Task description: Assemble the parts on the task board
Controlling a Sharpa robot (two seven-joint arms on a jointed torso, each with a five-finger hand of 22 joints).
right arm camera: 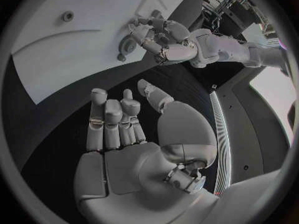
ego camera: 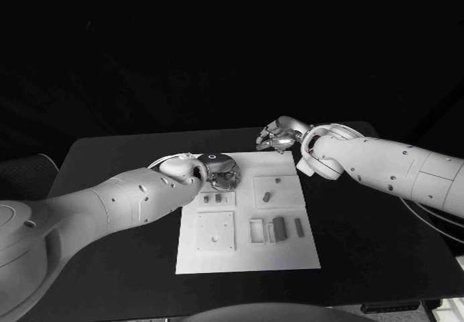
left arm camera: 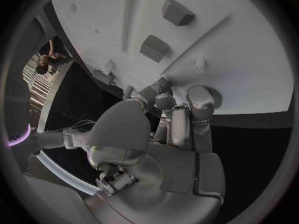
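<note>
Head view: left hand (ego camera: 220,172) over far-left corner of white board (ego camera: 247,258) on bench (ego camera: 116,154), fingers curled down, grasp unclear. Right hand (ego camera: 281,136) past board's far edge. Grey parts (ego camera: 278,228) on board.

Left wrist view: fingertips (left arm camera: 163,100) at board edge.

Right wrist view: right hand released, fingers partly curled, off board.

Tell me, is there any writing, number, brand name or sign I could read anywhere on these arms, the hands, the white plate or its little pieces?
None. The task board, the parts, the left hand and the right hand bear no readable text, label or number.
</note>
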